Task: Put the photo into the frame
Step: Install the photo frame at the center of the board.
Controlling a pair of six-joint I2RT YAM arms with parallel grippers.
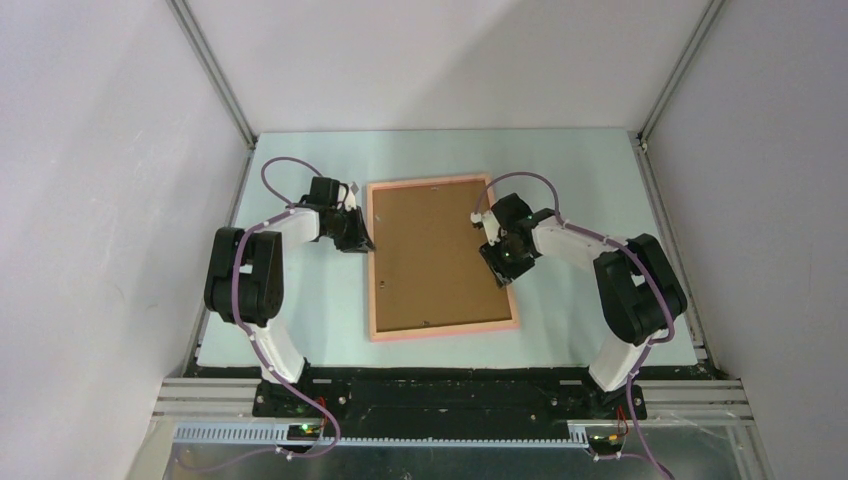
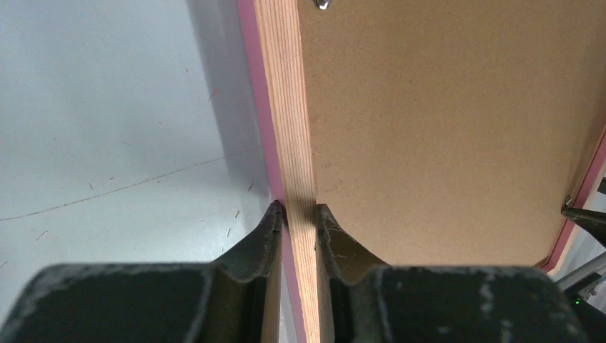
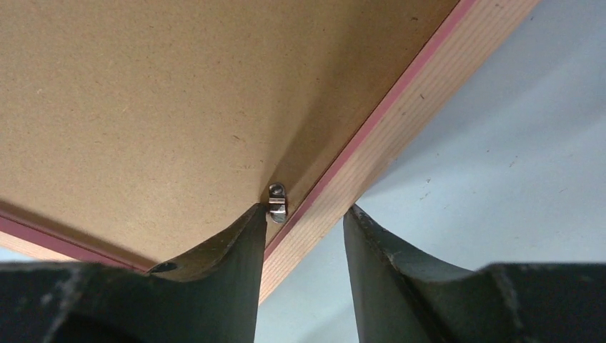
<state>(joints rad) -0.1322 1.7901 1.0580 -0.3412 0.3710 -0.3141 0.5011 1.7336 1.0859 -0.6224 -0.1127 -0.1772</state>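
Note:
The salmon-pink frame (image 1: 440,329) lies face down in the middle of the table, with a brown backing board (image 1: 435,255) inside it. The photo is hidden. My left gripper (image 1: 362,240) is shut on the frame's left rail (image 2: 282,93), one finger on each side of the wood (image 2: 298,209). My right gripper (image 1: 502,274) stands open astride the right rail (image 3: 421,93). Its inner finger rests on the board beside a small metal clip (image 3: 276,202). The outer finger hangs over the table, apart from the rail (image 3: 305,209).
The pale blue table (image 1: 580,180) ends at metal rails and white walls on the left, right and back. Another small metal clip (image 2: 321,3) sits on the backing board near the left rail.

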